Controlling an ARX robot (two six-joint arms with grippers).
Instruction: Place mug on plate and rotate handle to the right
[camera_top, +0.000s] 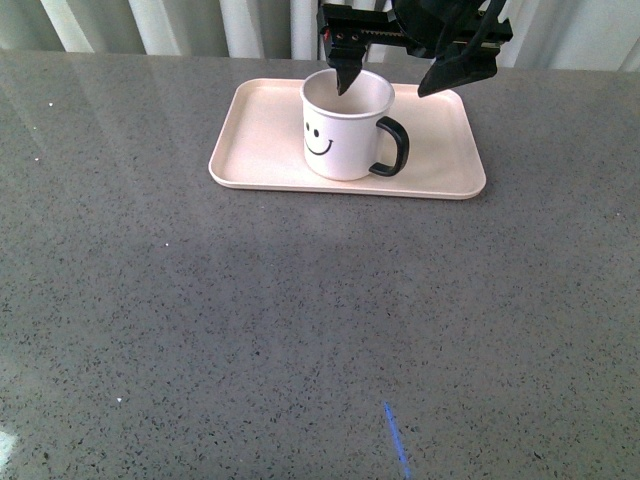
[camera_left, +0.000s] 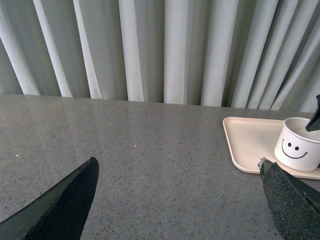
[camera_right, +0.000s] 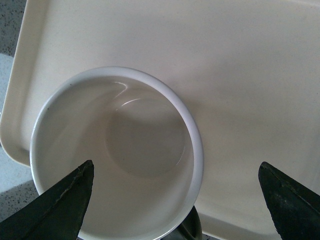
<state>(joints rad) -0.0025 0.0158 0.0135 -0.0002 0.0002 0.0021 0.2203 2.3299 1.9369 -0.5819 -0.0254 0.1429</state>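
Note:
The cream-white mug (camera_top: 345, 125) with a black smiley face stands upright on the pale-pink plate (camera_top: 260, 130). Its black handle (camera_top: 392, 147) points to the right. My right gripper (camera_top: 398, 78) hangs open just above the mug, one finger over the mug's mouth, the other to its right over the plate, touching nothing. In the right wrist view I look down into the empty mug (camera_right: 117, 155) on the plate (camera_right: 240, 75), with a bit of the handle (camera_right: 185, 227) showing. My left gripper (camera_left: 177, 200) is open and empty over bare table, with the mug (camera_left: 298, 150) and plate (camera_left: 250, 140) off to one side.
The plate sits at the far side of a grey speckled table (camera_top: 300, 330). White pleated curtains (camera_left: 165, 50) hang behind the table's far edge. A short blue mark (camera_top: 396, 440) lies on the table near the front.

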